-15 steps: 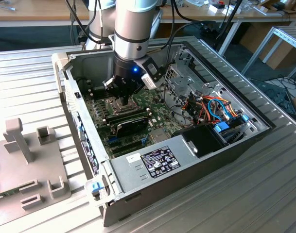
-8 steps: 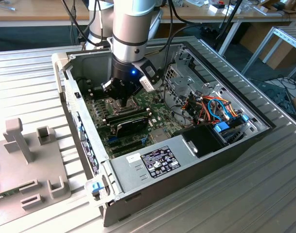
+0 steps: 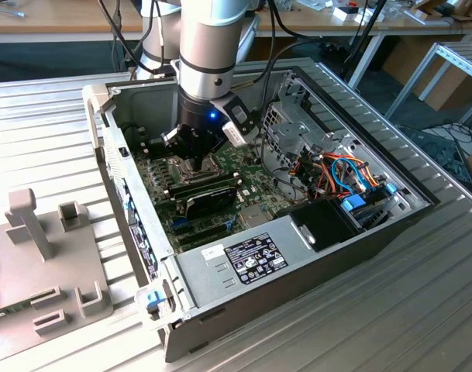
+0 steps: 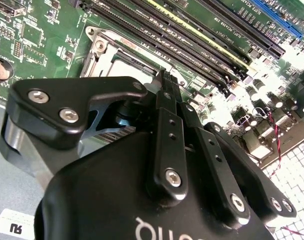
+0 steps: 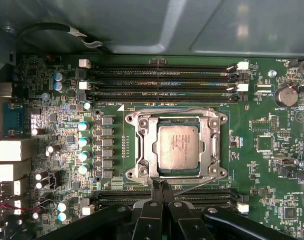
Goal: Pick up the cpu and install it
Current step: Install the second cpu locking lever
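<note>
The cpu point(image 5: 177, 148), a small silver-grey square, lies inside the metal socket frame point(image 5: 142, 150) on the green motherboard point(image 5: 261, 165). My gripper point(image 5: 159, 189) hangs just off the socket's edge, beside the cpu and apart from it. Its black fingers point(image 5: 151, 212) are pressed together with nothing between them. In the second wrist view the same shut fingers point(image 4: 167, 135) reach toward the socket frame point(image 4: 99, 47). In the exterior view my gripper point(image 3: 197, 157) is low inside the open computer case point(image 3: 298, 271), over the motherboard point(image 3: 224, 209).
Black memory slots point(image 5: 161, 80) run along both sides of the socket. A power supply point(image 3: 243, 260), a drive cage point(image 3: 294, 116) and coloured cables point(image 3: 344, 174) crowd the case on the exterior view's right. A grey fixture point(image 3: 42, 256) stands on the slatted table at the exterior view's left.
</note>
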`<control>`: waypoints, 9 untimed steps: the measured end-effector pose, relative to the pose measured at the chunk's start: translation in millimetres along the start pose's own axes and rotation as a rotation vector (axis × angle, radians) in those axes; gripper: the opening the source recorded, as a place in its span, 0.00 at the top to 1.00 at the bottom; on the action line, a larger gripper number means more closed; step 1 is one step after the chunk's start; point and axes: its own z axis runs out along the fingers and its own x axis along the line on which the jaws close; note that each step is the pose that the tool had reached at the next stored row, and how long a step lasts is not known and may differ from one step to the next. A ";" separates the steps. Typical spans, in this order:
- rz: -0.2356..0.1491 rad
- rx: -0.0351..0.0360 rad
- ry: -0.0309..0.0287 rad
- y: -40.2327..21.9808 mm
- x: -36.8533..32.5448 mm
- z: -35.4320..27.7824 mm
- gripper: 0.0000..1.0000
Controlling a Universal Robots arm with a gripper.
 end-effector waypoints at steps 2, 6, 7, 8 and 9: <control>0.000 0.0000 0.0000 0.0 0.0 0.0 0.89; 0.000 -0.0002 -0.0002 0.0 1.6 0.5 0.89; 0.000 -0.0001 0.0000 0.0 2.1 0.5 0.89; 0.000 0.0001 0.0001 0.0 2.4 0.6 0.89; 0.000 0.0000 0.0000 0.0 2.8 1.1 0.89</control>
